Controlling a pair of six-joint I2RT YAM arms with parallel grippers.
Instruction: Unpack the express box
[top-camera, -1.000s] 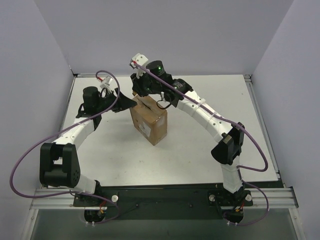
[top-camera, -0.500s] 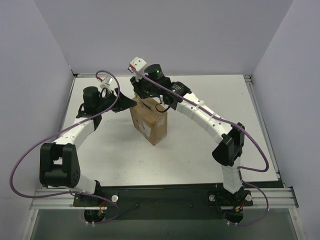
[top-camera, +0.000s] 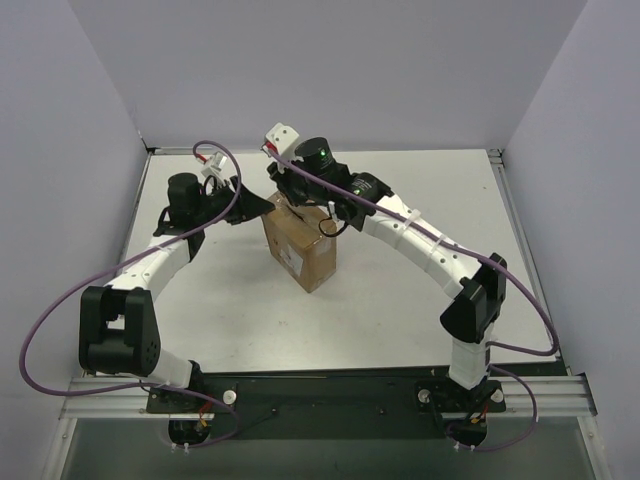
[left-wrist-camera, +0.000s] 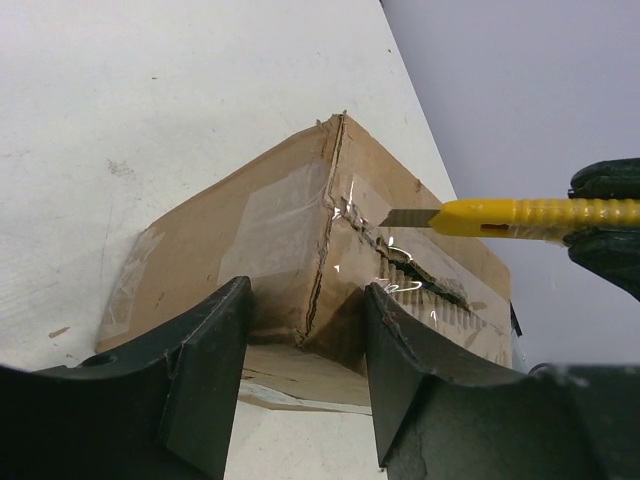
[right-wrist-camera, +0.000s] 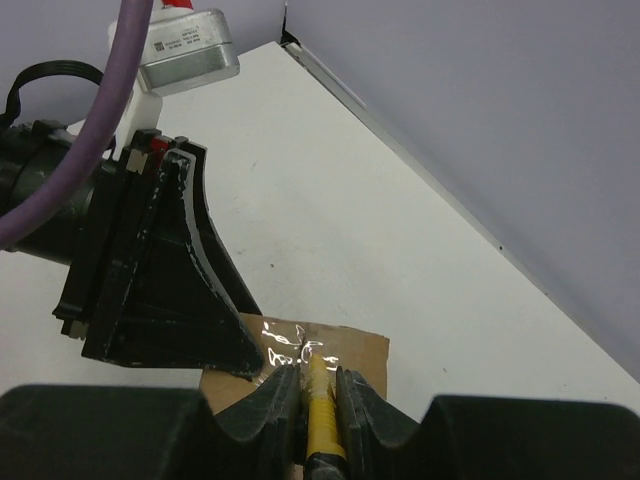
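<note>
The express box (top-camera: 302, 250) stands upright on the white table (top-camera: 400, 310), its taped top (left-wrist-camera: 250, 215) torn open along a ragged slit (left-wrist-camera: 425, 275). My left gripper (top-camera: 264, 205) is open, and its two black fingers (left-wrist-camera: 200, 380) straddle the box's top left corner (left-wrist-camera: 308, 290). From the far side, my right gripper (top-camera: 300, 192) is shut on a yellow utility knife (right-wrist-camera: 322, 420). The knife's yellow handle (left-wrist-camera: 520, 213) lies level over the box top, its blade tip (left-wrist-camera: 400, 217) at the end of the slit. What is inside the box is hidden.
Grey walls (top-camera: 330, 70) close in the table at the back and on both sides. A metal rail (top-camera: 520, 240) runs down the table's right edge. Purple cables (top-camera: 45, 320) loop beside each arm. Both wrists crowd together over the box.
My left jaws have narrowed slightly around the box corner. The right arm's elbow has swung outward to the right while the knife stays over the box top.
</note>
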